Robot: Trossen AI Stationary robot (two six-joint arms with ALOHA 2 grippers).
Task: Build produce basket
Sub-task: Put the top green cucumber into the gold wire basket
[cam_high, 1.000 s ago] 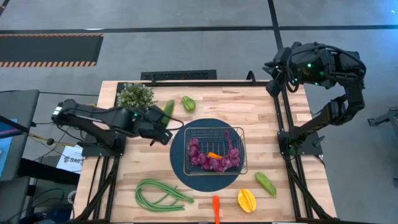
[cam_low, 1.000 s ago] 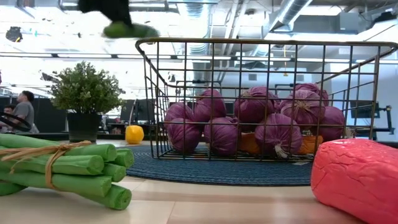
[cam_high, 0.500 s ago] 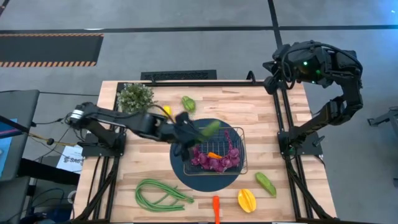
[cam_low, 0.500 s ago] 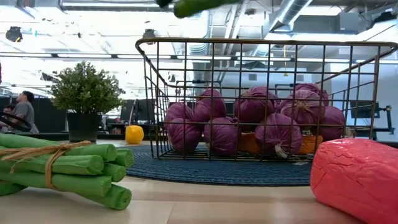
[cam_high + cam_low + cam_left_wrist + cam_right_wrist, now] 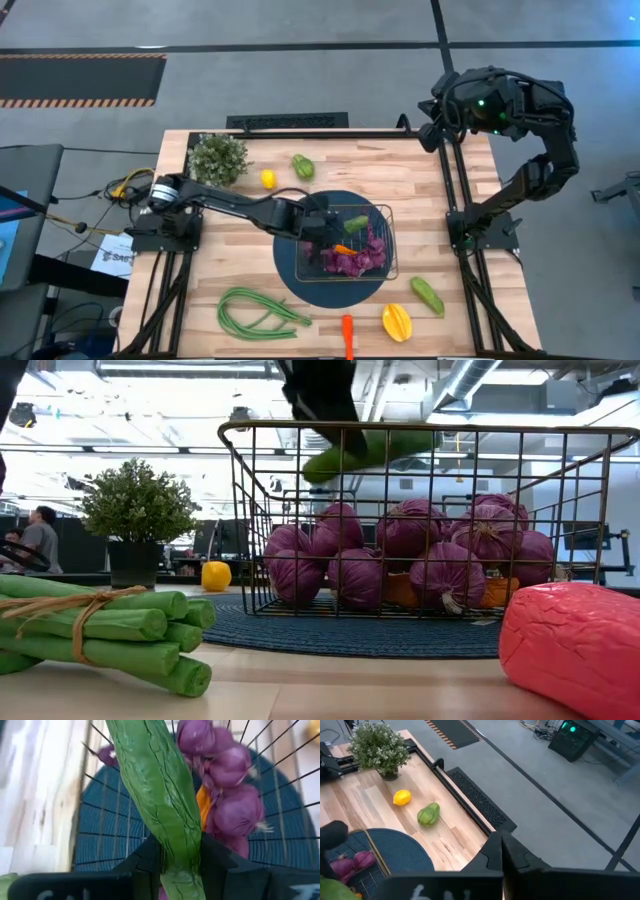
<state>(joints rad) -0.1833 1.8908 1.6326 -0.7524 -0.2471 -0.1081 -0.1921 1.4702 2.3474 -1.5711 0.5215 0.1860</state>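
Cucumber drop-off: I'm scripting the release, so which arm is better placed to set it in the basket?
Left. The left gripper is shut on the cucumber, over the basket with the onions in it. The right gripper is off beyond the table's far corner.

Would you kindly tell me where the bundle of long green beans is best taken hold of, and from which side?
Grip the green beans at mid-length, from straight above, fingers across the bundle. It lies flat on the table with open wood around it, and its tie keeps the stalks together. This is a judgement only.
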